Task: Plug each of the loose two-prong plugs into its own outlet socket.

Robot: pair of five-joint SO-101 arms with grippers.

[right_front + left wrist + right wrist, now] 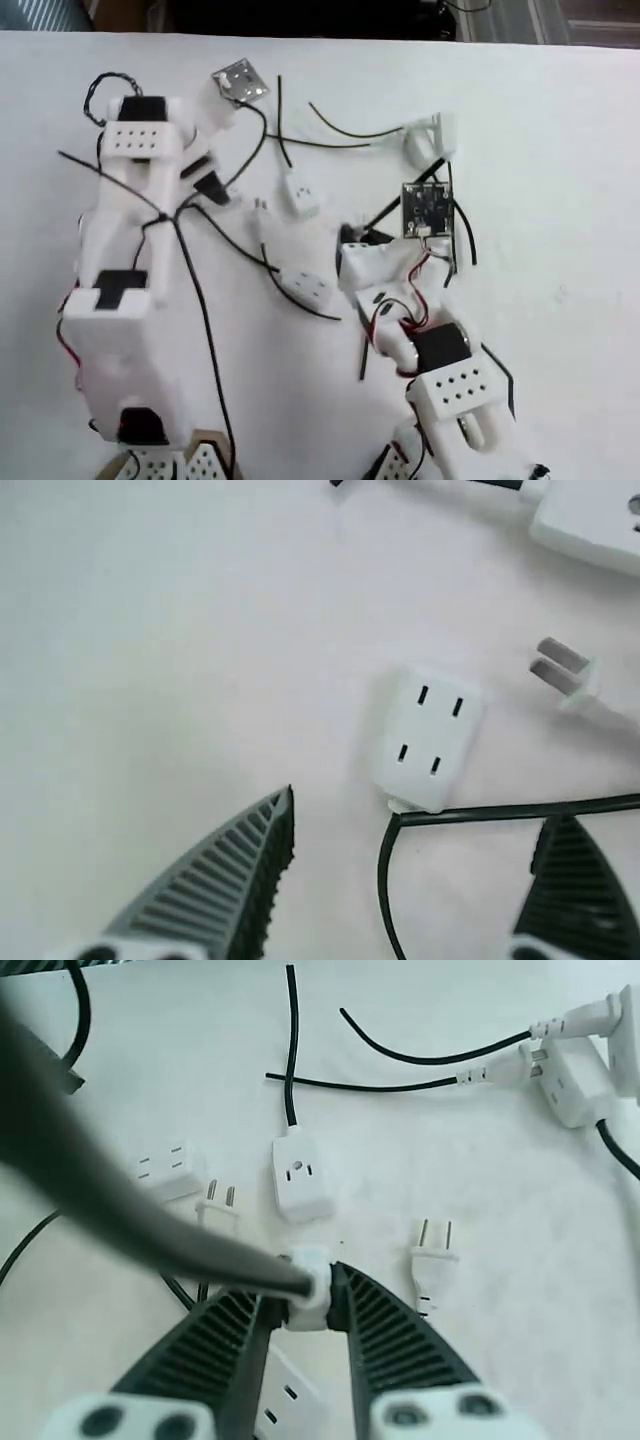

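My left gripper (420, 818) hangs open just above a white outlet socket (425, 740) with two pairs of slots, which lies ahead of its fingertips. A loose two-prong plug (565, 675) lies beside that socket. In the high view the left gripper (208, 180) is at the table's upper left. My right gripper (305, 1285) is shut on a white plug body with a dark cable, near the table's middle (352, 250). Ahead of it lie a single-outlet socket (300, 1175), two loose plugs (215, 1205) (435, 1250), and another socket (285, 1400) right below the fingers.
A white outlet block (425, 140) with plugs in it sits at the back right. Two more sockets (300, 195) (305, 285) lie between the arms. Black cables (200, 290) criss-cross the white table, one (480, 815) running between the left fingers.
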